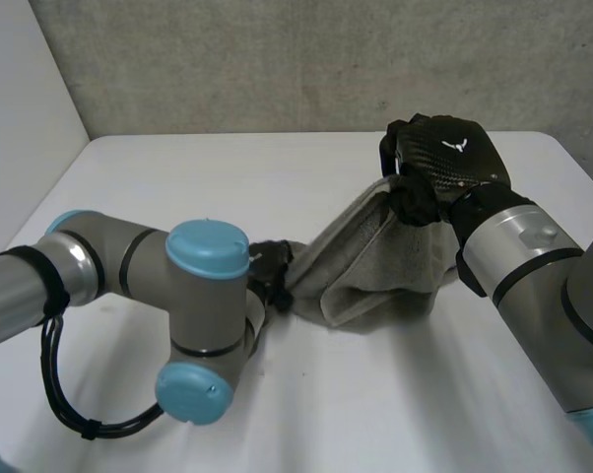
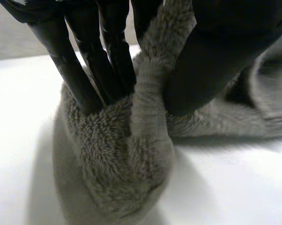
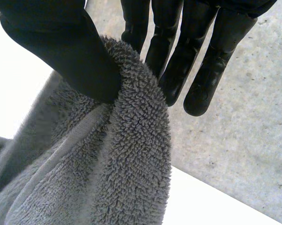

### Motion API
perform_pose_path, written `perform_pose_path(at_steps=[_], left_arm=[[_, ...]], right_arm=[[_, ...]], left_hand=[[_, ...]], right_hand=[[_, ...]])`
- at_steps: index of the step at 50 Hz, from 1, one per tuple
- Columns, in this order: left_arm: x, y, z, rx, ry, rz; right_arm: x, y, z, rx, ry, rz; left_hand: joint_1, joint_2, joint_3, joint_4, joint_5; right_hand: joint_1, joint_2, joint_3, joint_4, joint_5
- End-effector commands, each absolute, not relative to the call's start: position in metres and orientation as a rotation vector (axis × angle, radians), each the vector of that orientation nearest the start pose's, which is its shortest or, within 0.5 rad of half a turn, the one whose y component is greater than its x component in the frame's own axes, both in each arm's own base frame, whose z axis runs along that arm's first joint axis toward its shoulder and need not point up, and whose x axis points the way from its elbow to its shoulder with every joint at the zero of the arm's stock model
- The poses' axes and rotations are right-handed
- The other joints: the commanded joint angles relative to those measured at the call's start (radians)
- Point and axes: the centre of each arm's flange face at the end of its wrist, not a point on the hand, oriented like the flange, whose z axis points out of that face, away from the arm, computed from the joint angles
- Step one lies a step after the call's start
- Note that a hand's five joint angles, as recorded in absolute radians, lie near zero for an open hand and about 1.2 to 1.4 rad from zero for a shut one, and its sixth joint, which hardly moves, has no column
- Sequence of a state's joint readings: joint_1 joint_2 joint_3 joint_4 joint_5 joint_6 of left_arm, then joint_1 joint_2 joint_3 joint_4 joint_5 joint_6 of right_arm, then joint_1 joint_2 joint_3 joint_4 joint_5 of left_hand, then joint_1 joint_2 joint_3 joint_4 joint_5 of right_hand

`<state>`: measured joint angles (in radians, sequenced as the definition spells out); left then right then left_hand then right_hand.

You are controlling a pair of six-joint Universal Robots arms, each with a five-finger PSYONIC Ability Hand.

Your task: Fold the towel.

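Towel (image 1: 375, 266), grey terry, stretched between both hands at centre right of the head view, lower fold resting on the white bench (image 1: 228, 177). Right hand (image 1: 444, 163), upper right, pinches a raised edge between thumb and fingers (image 3: 178, 51); a small white emblem (image 1: 458, 145) marks its back. Left hand (image 1: 272, 271), centre, clamps the low end between fingers (image 2: 80, 70) and thumb. Grey speckled wall (image 1: 277, 59) behind the bench

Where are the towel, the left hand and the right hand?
towel (image 1: 375, 276), head view, on its sagging middle between the hands.
left hand (image 2: 202, 65), left wrist view, on the thumb pinching the towel.
right hand (image 1: 452, 158), head view, on the back of the hand.
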<state>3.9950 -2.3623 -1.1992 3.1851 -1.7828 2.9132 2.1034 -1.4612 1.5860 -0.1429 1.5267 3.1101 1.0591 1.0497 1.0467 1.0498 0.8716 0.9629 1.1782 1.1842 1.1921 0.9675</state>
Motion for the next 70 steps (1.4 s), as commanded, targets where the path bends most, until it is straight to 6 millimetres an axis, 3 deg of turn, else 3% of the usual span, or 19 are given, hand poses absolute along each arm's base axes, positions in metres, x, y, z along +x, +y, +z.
perform_pose_path(at_steps=[1, 8, 16, 26, 31, 36, 37, 39, 40, 43, 44, 47, 49, 53, 55, 57, 59, 64, 70], left_arm=[[-0.329, -0.279, 0.134, 0.200, 2.703, -1.929], [-0.293, -0.289, 0.166, 0.115, 2.645, -1.951], [-0.293, -0.266, 0.171, 0.462, 2.711, -1.903], [-0.285, -0.251, 0.158, 0.649, 2.731, -1.662], [-0.290, -0.269, 0.164, 0.696, 2.675, -1.665], [-0.306, -0.305, 0.213, 0.725, 2.469, -1.929], [-0.306, -0.305, 0.213, 0.725, 2.468, -1.930], [-0.319, -0.325, 0.274, 0.690, 2.250, -2.205], [-0.319, -0.326, 0.274, 0.690, 2.249, -2.206], [-0.328, -0.337, 0.359, 0.523, 1.921, -2.613], [-0.328, -0.337, 0.359, 0.522, 1.920, -2.615], [-0.327, -0.339, 0.412, 0.333, 1.624, -2.906], [-0.329, -0.336, 0.412, 0.325, 1.615, -2.931], [-0.322, -0.330, 0.360, 0.424, 1.889, -2.706], [-0.316, -0.322, 0.307, 0.513, 2.090, -2.491], [-0.316, -0.321, 0.307, 0.514, 2.091, -2.490], [-0.303, -0.300, 0.233, 0.624, 2.313, -2.182], [-0.285, -0.262, 0.167, 0.746, 2.491, -1.859], [-0.279, -0.234, 0.145, 0.819, 2.556, -1.724]], right_arm=[[0.283, -0.218, 0.287, -0.591, 1.873, -1.929], [0.275, -0.219, 0.280, -0.826, 1.982, -1.818], [0.282, -0.227, 0.229, -1.129, 2.134, -1.561], [0.293, -0.247, 0.183, -1.077, 2.229, -1.391], [0.302, -0.264, 0.183, -1.071, 2.211, -1.442], [0.311, -0.298, 0.222, -1.011, 2.110, -1.730], [0.315, -0.313, 0.248, -0.957, 2.007, -1.915], [0.317, -0.323, 0.273, -0.899, 1.894, -2.077], [0.319, -0.329, 0.308, -0.822, 1.721, -2.266], [0.314, -0.324, 0.377, -0.648, 1.347, -2.571], [0.311, -0.319, 0.401, -0.593, 1.200, -2.657], [0.304, -0.309, 0.420, -0.562, 1.107, -2.706], [0.303, -0.307, 0.417, -0.574, 1.133, -2.691], [0.310, -0.302, 0.383, -0.735, 1.319, -2.525], [0.314, -0.297, 0.346, -0.882, 1.493, -2.326], [0.316, -0.298, 0.325, -0.939, 1.580, -2.230], [0.316, -0.296, 0.280, -1.059, 1.778, -2.035], [0.306, -0.285, 0.214, -1.283, 2.072, -1.722], [0.291, -0.275, 0.174, -1.419, 2.292, -1.459]], left_hand=[[0.337, 0.347, 0.350, 0.346, 0.350], [0.337, 0.347, 0.350, 0.346, 0.350], [0.337, 0.347, 0.350, 0.346, 0.350], [0.337, 0.347, 0.350, 0.346, 0.350], [0.337, 0.347, 0.350, 0.346, 0.350], [0.337, 0.347, 0.350, 0.346, 0.350], [0.337, 0.347, 0.350, 0.346, 0.350], [0.337, 0.347, 0.350, 0.346, 0.350], [0.337, 0.347, 0.350, 0.346, 0.350], [0.337, 0.347, 0.350, 0.346, 0.350], [0.337, 0.347, 0.350, 0.346, 0.350], [0.337, 0.347, 0.350, 0.346, 0.350], [0.337, 0.347, 0.350, 0.346, 0.350], [0.337, 0.347, 0.350, 0.346, 0.350], [0.337, 0.347, 0.350, 0.346, 0.350], [0.337, 0.347, 0.350, 0.346, 0.350], [0.337, 0.347, 0.350, 0.346, 0.350], [0.337, 0.347, 0.350, 0.346, 0.350], [0.337, 0.347, 0.350, 0.346, 0.350]], right_hand=[[0.433, 0.218, 0.212, 0.204, 0.254], [0.433, 0.218, 0.212, 0.204, 0.254], [0.433, 0.218, 0.212, 0.204, 0.254], [0.433, 0.218, 0.212, 0.204, 0.254], [0.433, 0.218, 0.212, 0.204, 0.254], [0.433, 0.218, 0.212, 0.204, 0.254], [0.433, 0.218, 0.212, 0.204, 0.254], [0.433, 0.218, 0.212, 0.204, 0.254], [0.433, 0.218, 0.212, 0.204, 0.254], [0.433, 0.218, 0.212, 0.204, 0.254], [0.433, 0.218, 0.212, 0.204, 0.254], [0.433, 0.218, 0.212, 0.204, 0.254], [0.433, 0.218, 0.212, 0.204, 0.254], [0.433, 0.218, 0.212, 0.204, 0.254], [0.433, 0.218, 0.212, 0.204, 0.254], [0.433, 0.218, 0.212, 0.204, 0.254], [0.433, 0.218, 0.212, 0.204, 0.254], [0.433, 0.218, 0.212, 0.204, 0.254], [0.433, 0.218, 0.212, 0.204, 0.254]])
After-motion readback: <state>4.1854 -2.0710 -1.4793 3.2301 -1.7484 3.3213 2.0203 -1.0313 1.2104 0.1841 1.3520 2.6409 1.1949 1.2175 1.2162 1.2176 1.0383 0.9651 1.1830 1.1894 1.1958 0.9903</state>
